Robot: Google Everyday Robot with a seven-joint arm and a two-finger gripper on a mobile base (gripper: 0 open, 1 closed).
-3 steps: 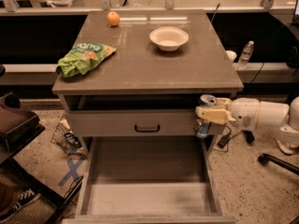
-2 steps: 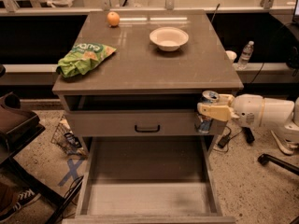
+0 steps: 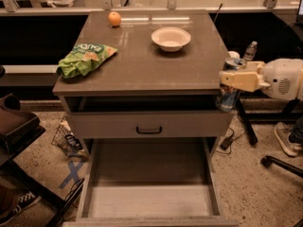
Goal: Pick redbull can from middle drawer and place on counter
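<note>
The redbull can (image 3: 228,96), slim with a silver top and blue-and-silver body, hangs upright in my gripper (image 3: 233,81) just off the counter's right front corner. The gripper's tan fingers are shut around the can's upper part, with the white arm (image 3: 284,78) reaching in from the right. The can's top stands slightly above counter height. The counter (image 3: 147,63) is a grey-brown slab on the cabinet. The middle drawer (image 3: 149,193) is pulled wide open below, its grey floor bare.
On the counter are a white bowl (image 3: 171,38), an orange (image 3: 114,19) at the back left and a green chip bag (image 3: 84,58) at the left. A clear water bottle (image 3: 249,51) stands behind the gripper. The top drawer front with black handle (image 3: 149,130) is closed.
The gripper with the can has risen a little beside the counter's right front corner and shifted slightly right. Nothing else has moved.
</note>
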